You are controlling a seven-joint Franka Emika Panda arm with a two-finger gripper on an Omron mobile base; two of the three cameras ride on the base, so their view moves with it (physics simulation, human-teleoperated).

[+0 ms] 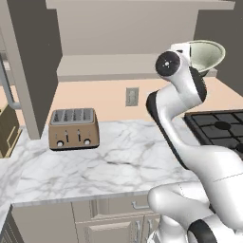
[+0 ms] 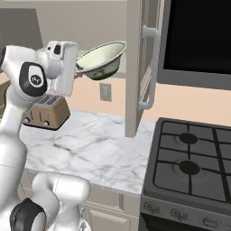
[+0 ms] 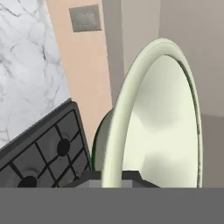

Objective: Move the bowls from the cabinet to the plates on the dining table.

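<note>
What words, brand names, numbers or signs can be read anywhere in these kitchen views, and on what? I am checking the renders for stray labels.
None can be read.
Toaster: two front knobs, no lettering.
Wall plate: blank grey.
Stove: front dials carry no legible marks.
Pale green-cream bowl, gripped at its rim by the shut gripper: plain glaze, no mark.
Open cabinet door: plain panel and bar handle.

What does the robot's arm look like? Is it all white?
Mostly white. The arm is made of smooth, rounded, glossy white segments with dark bands at the joints, and a round black cap with a small white mark sits on one joint. Its hand is a boxy white block, and the gripper has small dark fingertips.
</note>
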